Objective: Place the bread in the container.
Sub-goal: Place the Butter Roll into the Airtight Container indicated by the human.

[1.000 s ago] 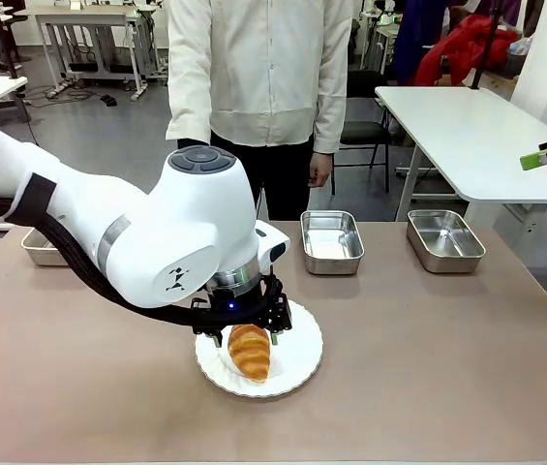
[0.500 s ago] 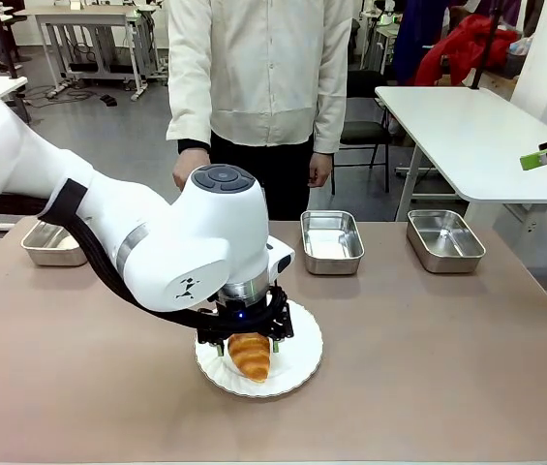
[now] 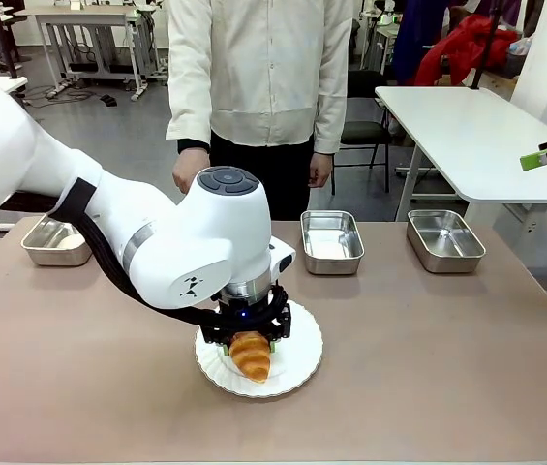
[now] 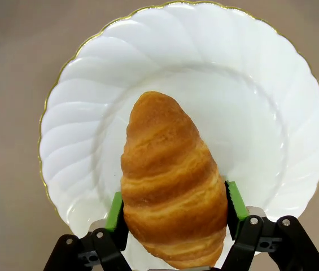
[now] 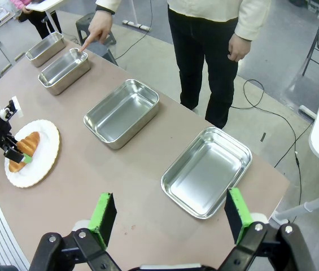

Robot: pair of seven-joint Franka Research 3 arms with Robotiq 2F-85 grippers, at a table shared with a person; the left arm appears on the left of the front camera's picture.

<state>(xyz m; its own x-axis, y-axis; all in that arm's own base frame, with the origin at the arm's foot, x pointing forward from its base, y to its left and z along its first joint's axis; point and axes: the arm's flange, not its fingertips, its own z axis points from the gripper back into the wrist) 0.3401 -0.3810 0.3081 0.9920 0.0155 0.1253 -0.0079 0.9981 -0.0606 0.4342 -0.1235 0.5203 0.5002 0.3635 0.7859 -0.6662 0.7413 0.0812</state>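
Front view: the left gripper (image 3: 248, 341) is down over the white plate (image 3: 297, 363), jaws either side of the croissant (image 3: 251, 355).

Left wrist view: green pads (image 4: 114, 210) touch both flanks of the croissant, which lies on the plate.

Right wrist view: the right gripper (image 5: 170, 217) hangs high, jaws wide apart and empty; a person's finger (image 5: 87, 40) points into the second-farthest pan (image 5: 63, 70).

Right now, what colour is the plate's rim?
White plate, thin gold edge line; clearest in the left wrist view.
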